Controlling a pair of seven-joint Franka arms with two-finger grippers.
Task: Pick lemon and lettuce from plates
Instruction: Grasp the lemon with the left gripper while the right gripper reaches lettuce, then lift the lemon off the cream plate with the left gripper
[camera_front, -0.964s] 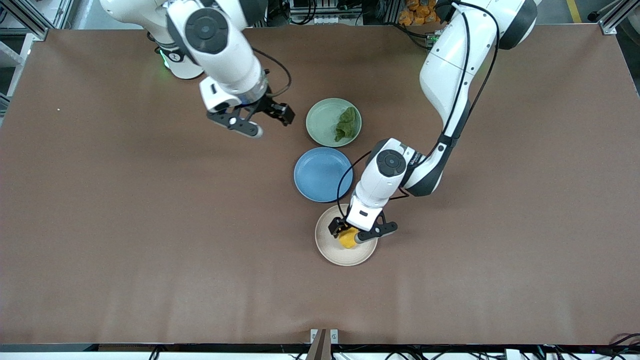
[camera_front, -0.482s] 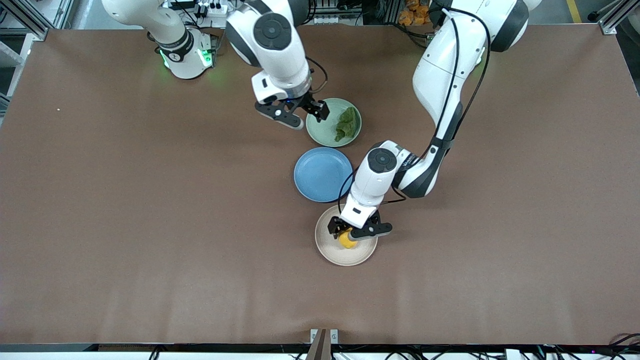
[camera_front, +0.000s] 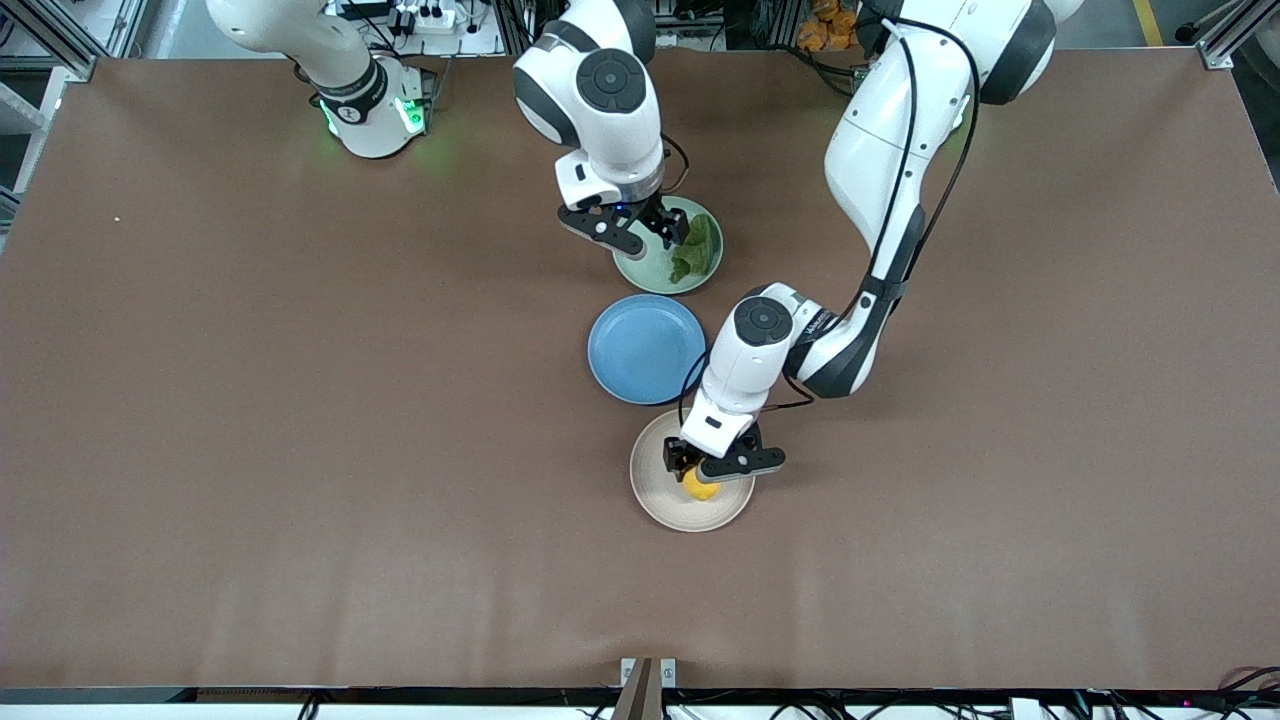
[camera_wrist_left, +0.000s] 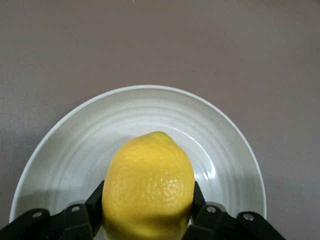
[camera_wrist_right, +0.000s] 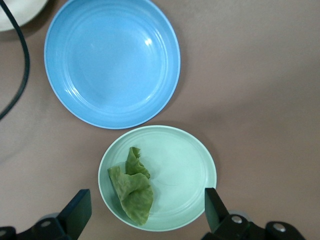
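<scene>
The yellow lemon (camera_front: 700, 487) lies on the beige plate (camera_front: 660, 505), the plate nearest the front camera. My left gripper (camera_front: 706, 468) is down on that plate and shut on the lemon. In the left wrist view the lemon (camera_wrist_left: 149, 185) fills the gap between both fingers over the plate (camera_wrist_left: 75, 145). The dark green lettuce (camera_front: 697, 250) lies on the mint green plate (camera_front: 648, 274). My right gripper (camera_front: 652, 240) hangs open over that plate, beside the lettuce. The right wrist view shows the lettuce (camera_wrist_right: 131, 192) on the plate (camera_wrist_right: 185, 170) between the wide-open fingers (camera_wrist_right: 76, 214).
An empty blue plate (camera_front: 645, 348) sits between the two task plates, and it also shows in the right wrist view (camera_wrist_right: 112, 60). The left arm's cable loops over the blue plate's edge. Brown table surface spreads toward both ends.
My right arm has moved down from just beside the mint green plate to over it. My left gripper's fingers have narrowed onto the lemon.
</scene>
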